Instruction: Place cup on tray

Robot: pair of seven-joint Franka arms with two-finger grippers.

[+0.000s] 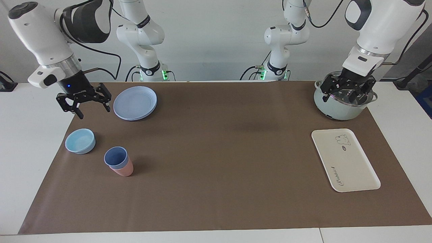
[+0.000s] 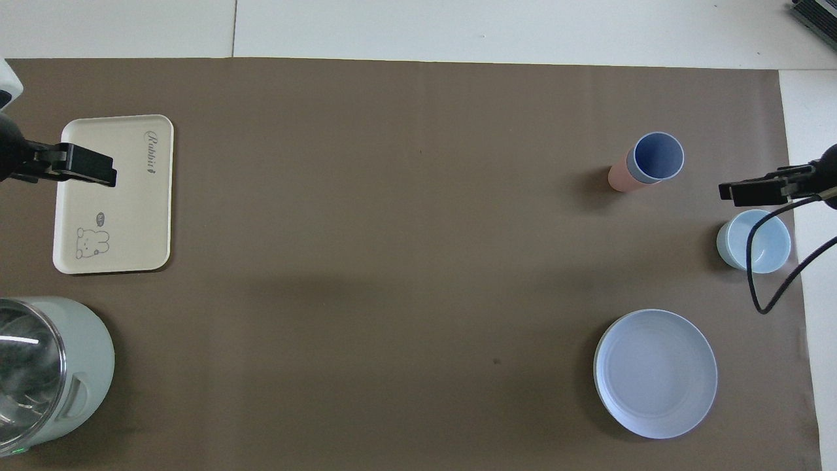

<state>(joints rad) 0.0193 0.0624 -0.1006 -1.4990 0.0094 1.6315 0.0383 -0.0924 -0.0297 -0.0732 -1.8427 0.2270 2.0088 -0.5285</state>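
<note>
Periwinkle-blue plastic is your target: the cup (image 1: 116, 158) sits nested inside a pink cup (image 1: 123, 170), and the pair stands on the brown mat toward the right arm's end of the desk (image 1: 20, 141). Taking that pair as your landmark, the light-blue bowl (image 1: 80, 141) is just beside it, and the round blue plate (image 1: 135, 102) is nearer to the robots. The cream tray (image 1: 345, 160) lies well apart from it, at the left arm's end.

The right gripper (image 1: 83, 102) hangs in the air above the bowl and cups, fingers apart and holding nothing. The left gripper (image 1: 347, 89) waits over the cream tray, fingers apart too, as far as the facing view lets you tell.

Your main risk is the nesting. If you close around both walls, or the cups are wedged, the pink one may lift along with the blue. A grip on the rim alone could tip the stack. A low approach could knock the bowl.

The cup's long axis runs roughly vertical, mouth open upward and its narrow base hidden down in the pink cup.
</note>
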